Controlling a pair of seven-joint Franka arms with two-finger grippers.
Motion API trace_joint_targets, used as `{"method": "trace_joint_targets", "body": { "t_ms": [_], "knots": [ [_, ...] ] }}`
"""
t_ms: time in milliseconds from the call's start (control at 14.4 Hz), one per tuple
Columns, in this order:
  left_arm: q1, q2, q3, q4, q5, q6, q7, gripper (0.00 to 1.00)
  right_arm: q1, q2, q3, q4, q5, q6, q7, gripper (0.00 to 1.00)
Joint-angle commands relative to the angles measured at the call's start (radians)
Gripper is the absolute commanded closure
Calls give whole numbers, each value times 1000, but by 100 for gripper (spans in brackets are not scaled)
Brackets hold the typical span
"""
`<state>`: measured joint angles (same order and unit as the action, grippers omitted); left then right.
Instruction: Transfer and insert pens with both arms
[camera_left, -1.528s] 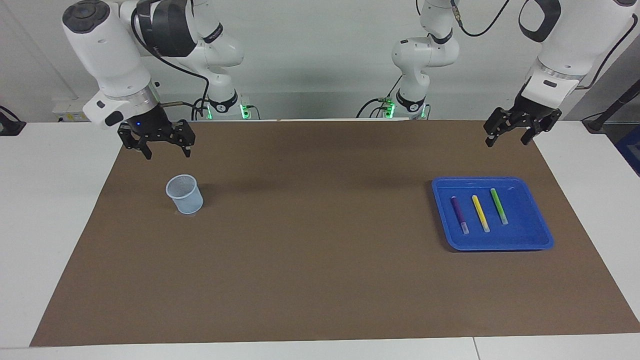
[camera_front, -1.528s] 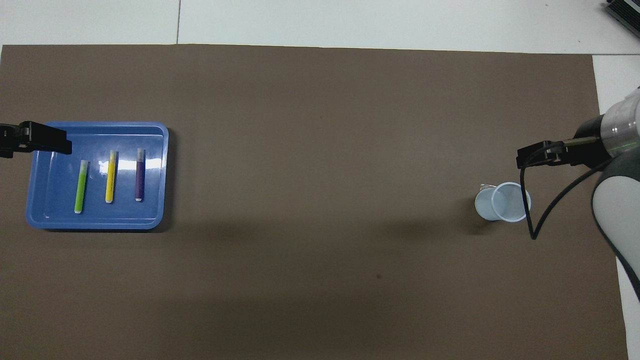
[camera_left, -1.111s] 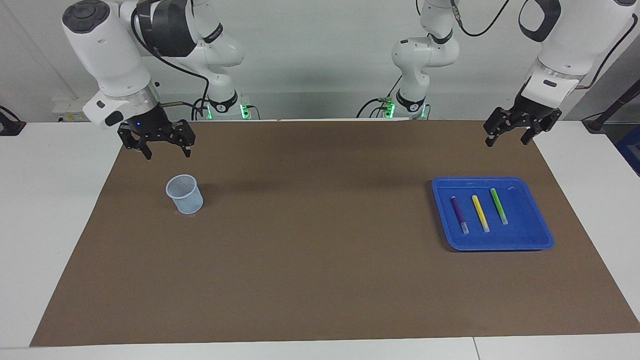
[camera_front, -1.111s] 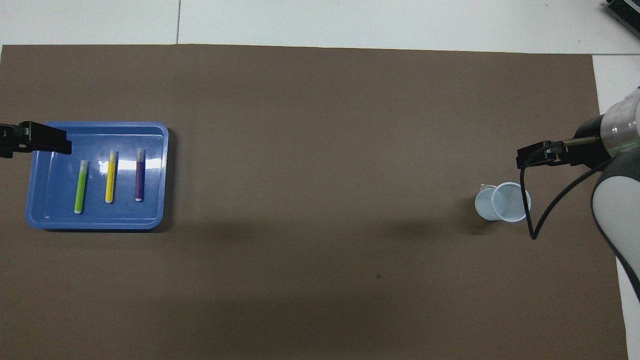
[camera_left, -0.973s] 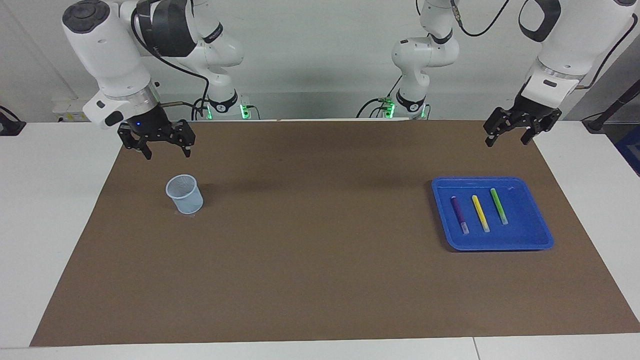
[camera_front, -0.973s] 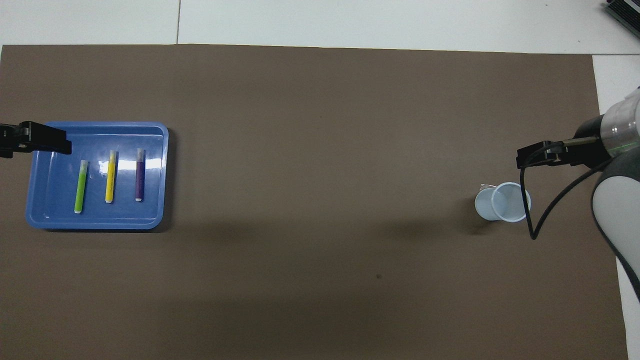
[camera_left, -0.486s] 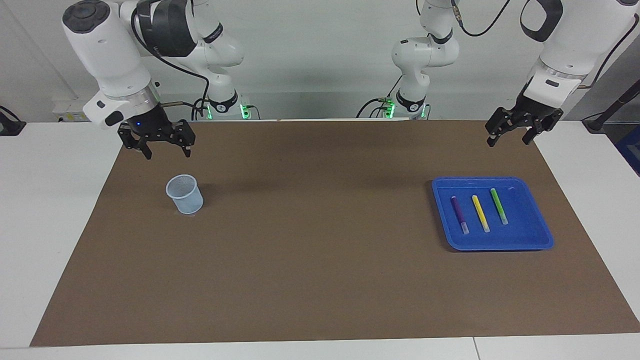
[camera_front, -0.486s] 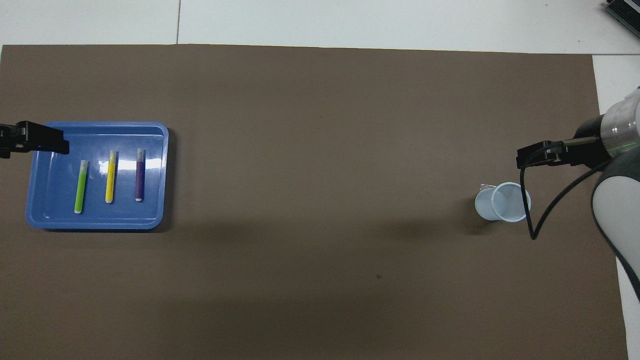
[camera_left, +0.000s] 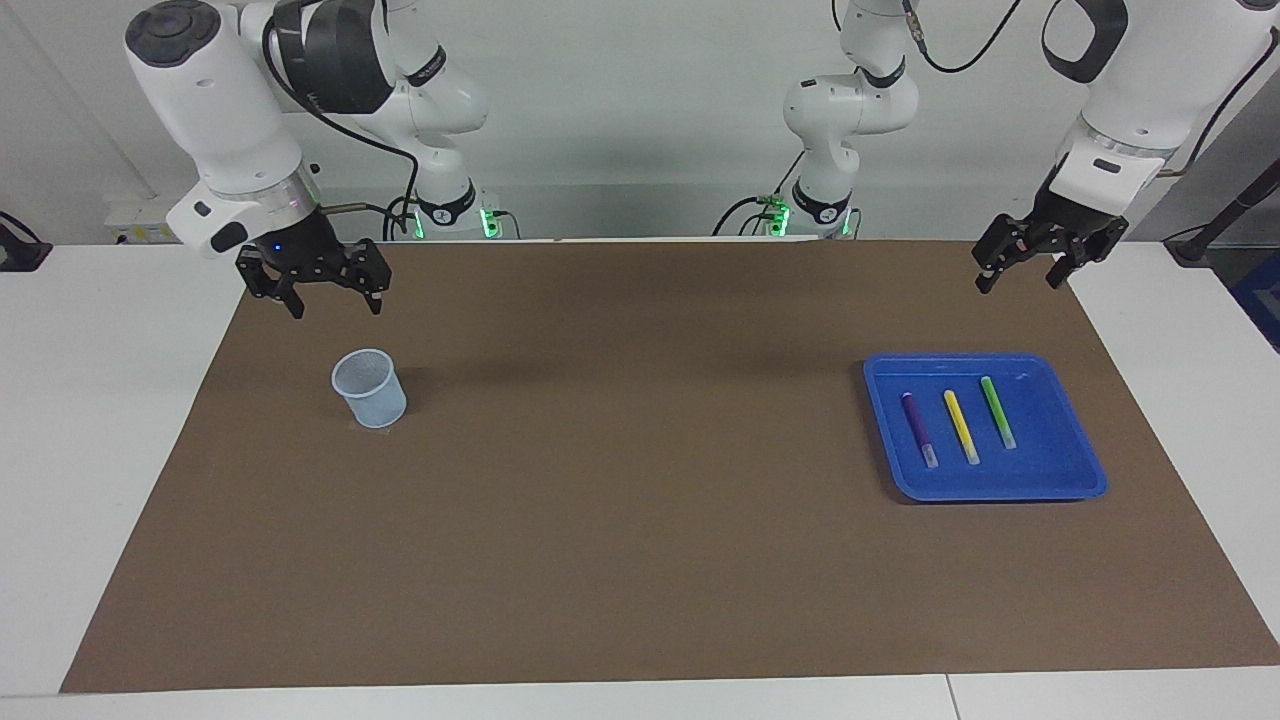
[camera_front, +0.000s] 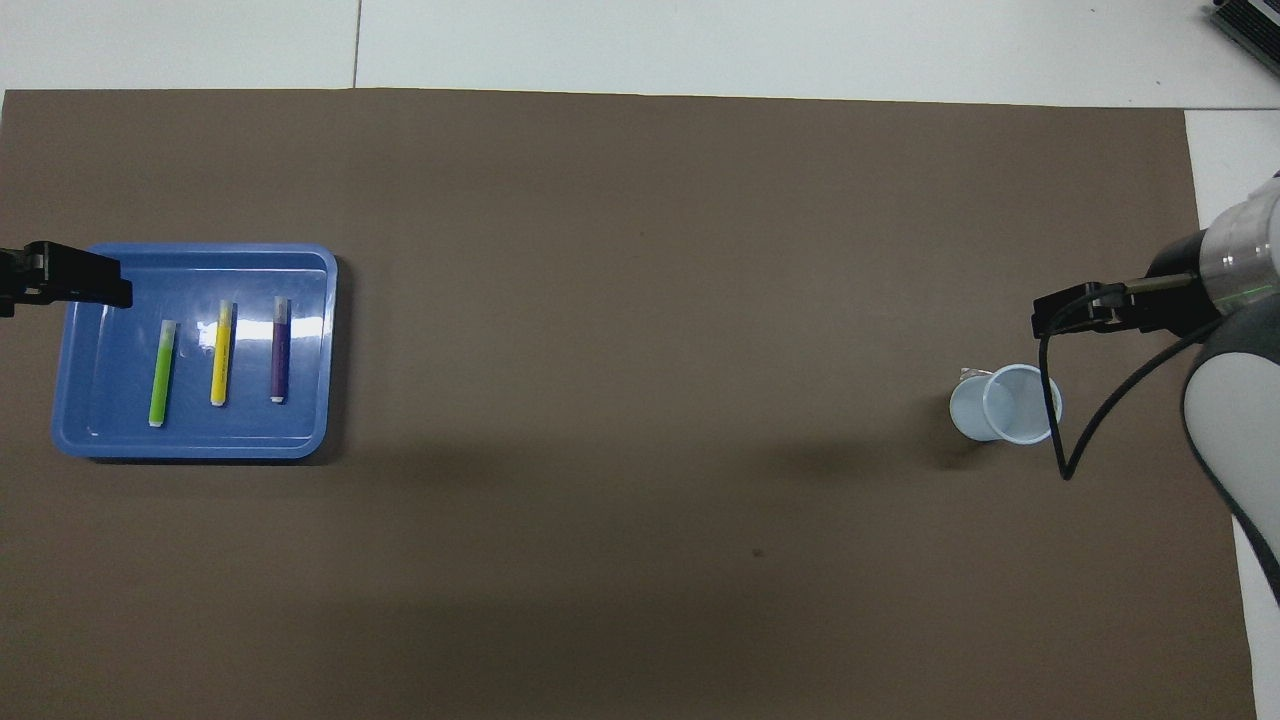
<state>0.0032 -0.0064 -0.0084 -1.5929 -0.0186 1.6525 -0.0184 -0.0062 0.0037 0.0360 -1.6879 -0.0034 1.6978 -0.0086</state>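
The left gripper (camera_left: 1018, 270) hangs open and empty above the mat's (camera_left: 640, 560) edge near the tray's (camera_left: 1085, 470) corner. The right gripper (camera_left: 332, 297), also open, waits above the cup (camera_left: 369, 389). All three pens (camera_left: 959, 426) lie in the tray — pickup not yet begun; next, descend onto one.

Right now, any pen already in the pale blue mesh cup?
No: the pale blue mesh cup stands empty, and all three pens lie in the blue plastic tray.
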Motion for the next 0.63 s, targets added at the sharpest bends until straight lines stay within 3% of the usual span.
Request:
{"method": "trace_joint_targets", "body": {
  "t_ms": [0,139,556],
  "knots": [
    [18,-17,-4,-16,-10,4,-8,0,-8,-8,4,2,-6,-20,-10,0],
    [40,-24,-4,-44,-12,80,-6,0,-8,-10,5,2,-4,-26,-11,0],
    [38,-75,-5,-166,-24,105,-6,0,52,-36,28,-44,15,-46,-14,0]
  ]
}}
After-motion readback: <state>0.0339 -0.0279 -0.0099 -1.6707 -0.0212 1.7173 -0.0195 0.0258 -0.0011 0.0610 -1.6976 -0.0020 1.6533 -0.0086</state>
